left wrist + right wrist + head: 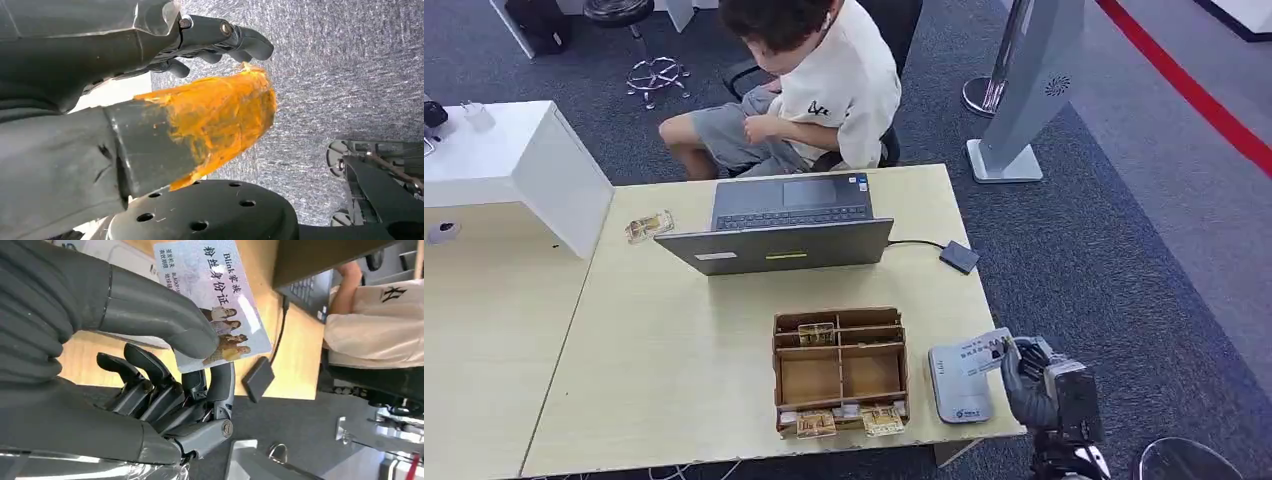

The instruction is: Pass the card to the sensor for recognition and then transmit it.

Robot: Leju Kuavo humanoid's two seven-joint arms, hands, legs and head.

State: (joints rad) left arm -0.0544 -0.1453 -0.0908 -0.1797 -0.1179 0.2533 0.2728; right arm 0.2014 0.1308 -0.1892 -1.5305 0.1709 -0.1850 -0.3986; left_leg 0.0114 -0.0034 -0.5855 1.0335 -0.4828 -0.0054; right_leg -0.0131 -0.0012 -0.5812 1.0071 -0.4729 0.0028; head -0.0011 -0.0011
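Observation:
My right hand (pixel 1027 383) pinches a pale blue printed card (pixel 983 351) between thumb and fingers, holding it just above the grey card sensor (pixel 957 393) at the table's front right corner. Up close, the card (pixel 220 305) shows black characters and small photos, with the thumb (pixel 165 320) pressed on its face and the dark fingers (pixel 200 390) beneath it. My left hand (pixel 215 40) hangs over the grey carpet, its fingers open and holding nothing; its thumb (pixel 210 120) is wrapped in orange tape.
A brown cardboard organiser (pixel 840 370) with several cards stands left of the sensor. An open laptop (pixel 784 225) sits mid-table, a person (pixel 814 90) seated behind it. A small black box (pixel 959 256) on a cable lies at the right edge. Another card (pixel 648 227) lies far left.

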